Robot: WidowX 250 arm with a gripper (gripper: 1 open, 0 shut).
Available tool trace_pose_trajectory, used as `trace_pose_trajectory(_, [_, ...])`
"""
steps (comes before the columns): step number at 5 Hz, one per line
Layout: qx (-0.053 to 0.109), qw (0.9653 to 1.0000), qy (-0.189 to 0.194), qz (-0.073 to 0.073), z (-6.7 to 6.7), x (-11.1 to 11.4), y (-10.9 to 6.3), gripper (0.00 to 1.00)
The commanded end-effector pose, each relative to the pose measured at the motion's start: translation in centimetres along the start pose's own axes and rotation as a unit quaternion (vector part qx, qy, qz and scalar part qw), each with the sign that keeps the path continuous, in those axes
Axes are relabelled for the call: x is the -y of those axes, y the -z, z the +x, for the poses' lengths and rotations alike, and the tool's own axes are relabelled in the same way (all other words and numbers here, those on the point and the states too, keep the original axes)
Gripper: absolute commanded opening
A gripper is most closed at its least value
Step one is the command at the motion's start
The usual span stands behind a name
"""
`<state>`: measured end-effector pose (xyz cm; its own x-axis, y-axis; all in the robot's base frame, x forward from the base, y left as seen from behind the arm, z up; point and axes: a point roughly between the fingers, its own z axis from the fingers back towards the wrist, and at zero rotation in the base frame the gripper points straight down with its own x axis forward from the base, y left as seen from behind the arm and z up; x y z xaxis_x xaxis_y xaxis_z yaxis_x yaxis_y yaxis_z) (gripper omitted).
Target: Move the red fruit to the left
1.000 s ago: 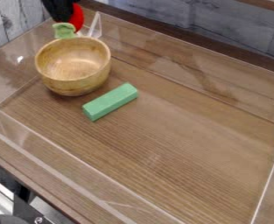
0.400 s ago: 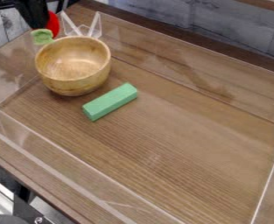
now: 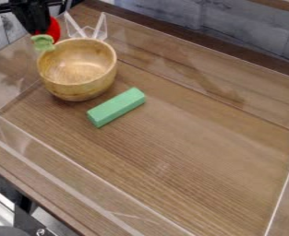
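At the far left corner of the wooden table [image 3: 184, 138], my dark gripper [image 3: 41, 28] points down over the small red toy strawberry with its green cap [image 3: 43, 41]. It looks light, stiff and smooth; its rounded sides suit gripping. My jaws look partly open around it; whether they grip, I cannot tell. The round wooden bowl [image 3: 78, 69] sits just right.
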<state>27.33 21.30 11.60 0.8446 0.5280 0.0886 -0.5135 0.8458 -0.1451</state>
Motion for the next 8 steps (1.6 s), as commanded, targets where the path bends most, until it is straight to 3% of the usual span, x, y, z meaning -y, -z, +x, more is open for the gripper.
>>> trace_pose_trajectory(1, [0.032,0.9994,-0.008,0.011,0.9,-0.3,-1.7,0.00])
trace_pose_trajectory(2, [0.025,0.9995,-0.008,0.017,0.8,-0.1,-0.2,1.00])
trace_pose_trajectory(7, [0.003,0.9995,0.000,0.030,0.8,1.9,5.0,1.00])
trace_pose_trajectory(8, [0.000,0.9994,-0.001,0.034,0.9,2.1,5.8,0.00])
